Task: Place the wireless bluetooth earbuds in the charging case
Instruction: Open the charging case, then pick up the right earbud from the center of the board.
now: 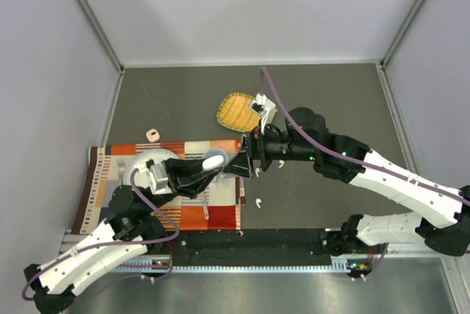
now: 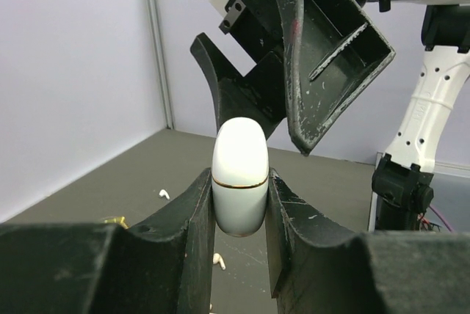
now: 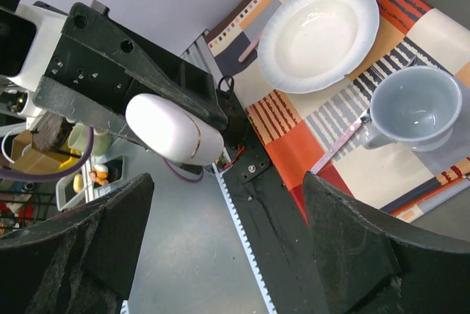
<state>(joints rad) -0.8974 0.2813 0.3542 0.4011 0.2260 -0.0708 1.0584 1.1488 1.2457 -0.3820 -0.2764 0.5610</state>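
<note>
Left gripper (image 2: 241, 204): clenched on the charging case (image 2: 239, 176), which stands between the fingers with its rounded lid end down and the gold seam showing; lid shut.
Right gripper (image 3: 228, 244): released, jaws spread wide, facing the case from just beyond it without touching, as far as the wrist views show.
Charging case position: held in the air over the near part of the table, above the edge of the patterned placemat (image 1: 187, 215).
Placemat contents: white plate (image 3: 319, 35), grey cup (image 3: 415, 105) and a utensil lying between them.
Earbuds: one earbud (image 1: 258, 201) lies on the dark table just right of the placemat; another earbud (image 1: 280, 163) lies a little farther, under the right arm. The left wrist view shows further small white pieces on the table beyond the case; no total count can be confirmed.
Far items: a yellow woven piece (image 1: 236, 111) and a small cream object (image 1: 152, 135), both well apart from the case.
Progress: early. Case secured but apparently not yet opened; no earbud visibly seated.
Remaining: open the lid, pick up each earbud, seat it in the case.
</note>
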